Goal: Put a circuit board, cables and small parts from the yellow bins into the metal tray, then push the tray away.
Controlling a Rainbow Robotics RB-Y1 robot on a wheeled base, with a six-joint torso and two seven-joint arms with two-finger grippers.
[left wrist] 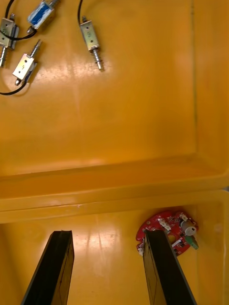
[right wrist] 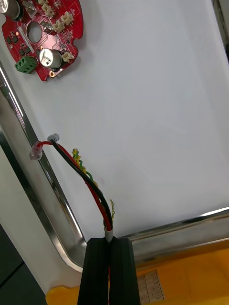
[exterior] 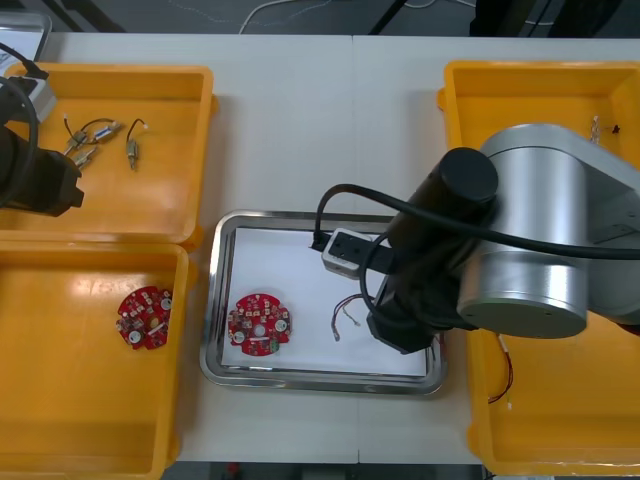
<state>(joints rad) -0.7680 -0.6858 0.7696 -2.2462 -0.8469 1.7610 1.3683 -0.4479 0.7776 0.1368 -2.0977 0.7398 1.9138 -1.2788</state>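
The metal tray [exterior: 222, 300], white inside, lies between the bins. In it rests a round red circuit board [exterior: 258, 325] [right wrist: 43, 33]. My right gripper [right wrist: 109, 245] hangs over the tray's right part, shut on the end of a red and yellow cable [right wrist: 81, 171] [exterior: 345, 315] with a black strand. The cable's free end hangs in the air above the tray. My left gripper [left wrist: 107, 267] is open with nothing between its fingers, above the wall between the two left bins. A second circuit board [left wrist: 167, 233] [exterior: 145, 318] lies in the near left bin.
Several small metal parts [exterior: 100, 140] [left wrist: 90, 40] with black leads lie in the far left yellow bin [exterior: 190, 110]. The near right bin [exterior: 560, 420] holds a red cable [exterior: 505, 370]. My right arm hides much of the right bins.
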